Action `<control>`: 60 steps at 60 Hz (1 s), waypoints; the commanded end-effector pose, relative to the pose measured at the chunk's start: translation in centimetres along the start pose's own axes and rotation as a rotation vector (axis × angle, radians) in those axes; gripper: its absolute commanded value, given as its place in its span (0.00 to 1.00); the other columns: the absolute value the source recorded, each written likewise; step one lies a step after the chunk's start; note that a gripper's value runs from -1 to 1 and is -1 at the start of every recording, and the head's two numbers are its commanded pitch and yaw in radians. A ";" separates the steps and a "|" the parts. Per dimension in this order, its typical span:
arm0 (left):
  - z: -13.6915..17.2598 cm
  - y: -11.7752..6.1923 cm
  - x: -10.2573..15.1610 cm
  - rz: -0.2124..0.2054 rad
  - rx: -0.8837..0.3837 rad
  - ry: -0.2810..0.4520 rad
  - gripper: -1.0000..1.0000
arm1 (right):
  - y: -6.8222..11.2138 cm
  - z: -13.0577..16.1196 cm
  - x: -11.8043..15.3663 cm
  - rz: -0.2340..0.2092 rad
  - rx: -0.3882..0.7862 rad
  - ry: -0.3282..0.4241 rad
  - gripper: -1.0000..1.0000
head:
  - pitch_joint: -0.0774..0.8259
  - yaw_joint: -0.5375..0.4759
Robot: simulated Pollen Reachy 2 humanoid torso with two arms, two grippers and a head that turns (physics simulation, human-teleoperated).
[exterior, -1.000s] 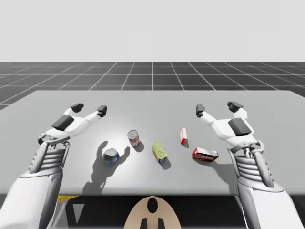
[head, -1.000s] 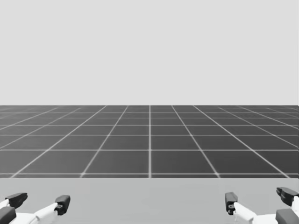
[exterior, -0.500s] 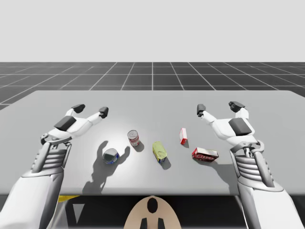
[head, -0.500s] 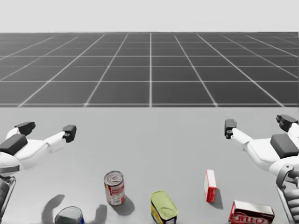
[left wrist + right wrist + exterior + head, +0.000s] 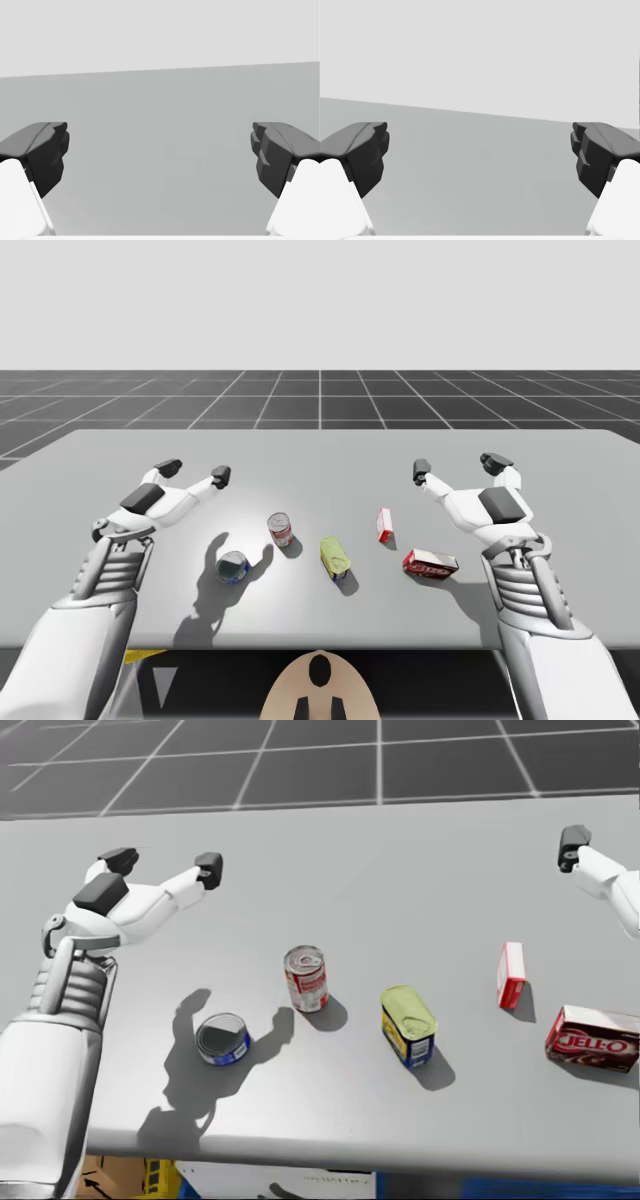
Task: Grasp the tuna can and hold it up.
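1. Target: the tuna can (image 5: 233, 567), short and blue, stands upright on the table (image 5: 320, 455) near its front edge, to the left of the red soup can (image 5: 280, 529).
2. Behind the tuna can and well apart from it, my left gripper (image 5: 194, 471) hovers with fingers spread wide.
3. Opposite, my right gripper (image 5: 457, 466) hovers, fingers equally spread, behind the small red box (image 5: 384, 524) and the flat red box (image 5: 430, 563).
4. Between the red soup can and the small red box lies a yellow-topped tin (image 5: 335, 558).

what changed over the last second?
My head has turned downward. The left gripper edged slightly toward the middle, nearer the tuna can. Nothing was grasped. The right gripper and the tuna can stayed put, and both grippers are open as before.
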 end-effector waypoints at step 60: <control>8.6 -2.0 2.7 -0.011 -0.199 0.111 0.00 | 0.6 -0.3 -1.0 0.039 0.004 0.021 0.00 | 0.92 0.87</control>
